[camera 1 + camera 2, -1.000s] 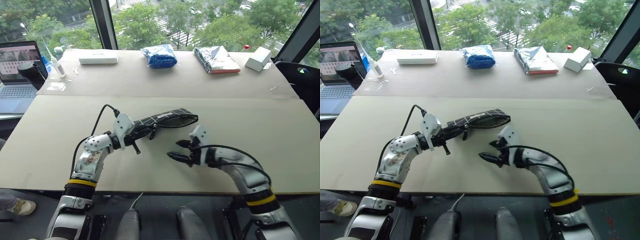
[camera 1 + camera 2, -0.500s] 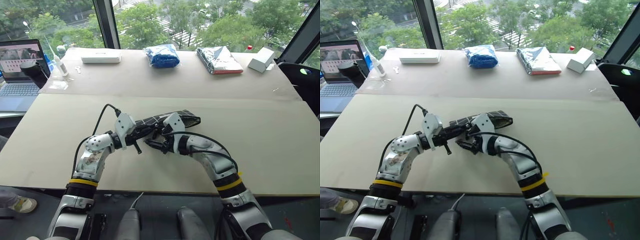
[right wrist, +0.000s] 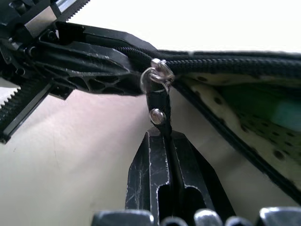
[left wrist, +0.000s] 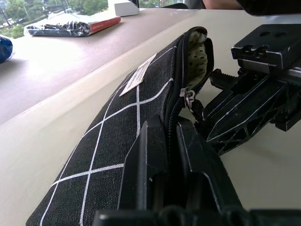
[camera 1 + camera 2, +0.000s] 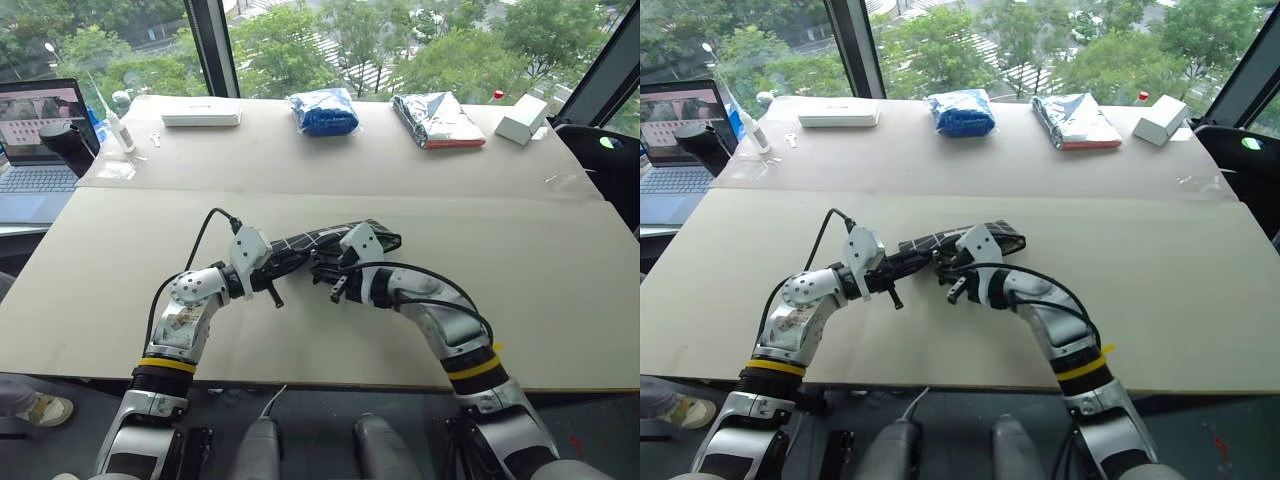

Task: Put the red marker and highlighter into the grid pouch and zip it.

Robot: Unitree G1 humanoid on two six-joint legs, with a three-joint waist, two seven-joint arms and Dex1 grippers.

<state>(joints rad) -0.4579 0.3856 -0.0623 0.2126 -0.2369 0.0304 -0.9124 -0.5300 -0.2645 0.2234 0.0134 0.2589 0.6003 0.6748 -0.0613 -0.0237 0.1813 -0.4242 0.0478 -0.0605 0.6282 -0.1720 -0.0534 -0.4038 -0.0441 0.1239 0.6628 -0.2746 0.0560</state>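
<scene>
Gripping the grid pouch [image 5: 330, 240] by its closed end above the table [image 5: 560, 290], the left gripper [image 5: 290, 262] meets the right gripper [image 5: 322, 268] head-on. At the right wrist, fingers [image 3: 188, 165] pinch the zipper pull strap [image 3: 159, 110]; something green [image 3: 273, 108] lies inside the open mouth beside them.

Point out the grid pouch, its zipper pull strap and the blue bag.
grid pouch [image 4: 136, 117], left wrist view, gridded side panel.
zipper pull strap [image 3: 160, 115], right wrist view, riveted strap.
blue bag [image 5: 323, 110], left eye view, middle.
</scene>
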